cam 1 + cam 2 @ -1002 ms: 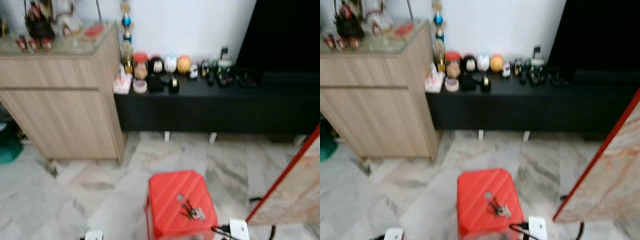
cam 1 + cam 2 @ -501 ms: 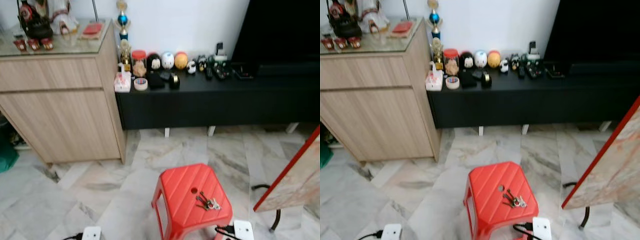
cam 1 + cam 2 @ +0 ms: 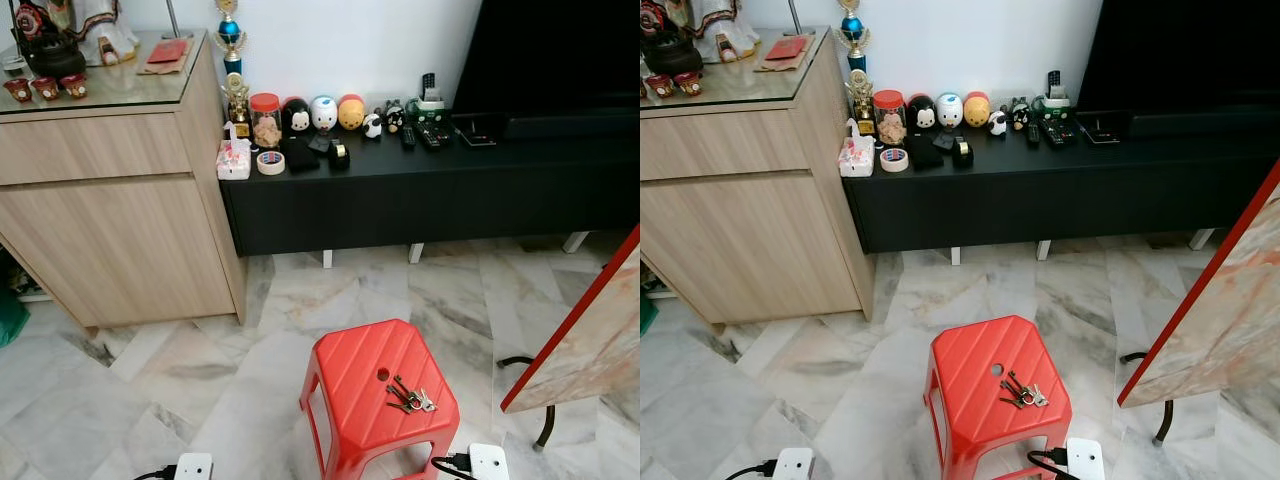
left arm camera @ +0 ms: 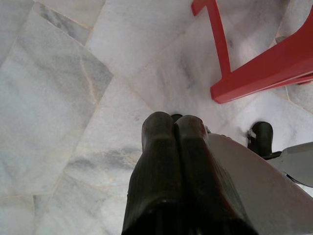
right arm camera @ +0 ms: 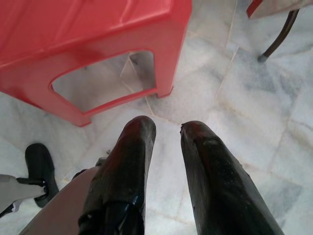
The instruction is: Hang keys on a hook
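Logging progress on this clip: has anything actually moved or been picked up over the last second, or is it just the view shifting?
Only the head camera and both grippers have shifted and the camera's blur has cleared; no object has moved and nothing was gripped or released. The keys still lie on the red stool. The left gripper hangs over the floor with fingers together, the right gripper beside the stool with fingers apart.

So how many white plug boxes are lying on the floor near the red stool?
0. The white box to the left of the red stool is part of the left gripper; the other is part of the right gripper. Some may sit below the frame.
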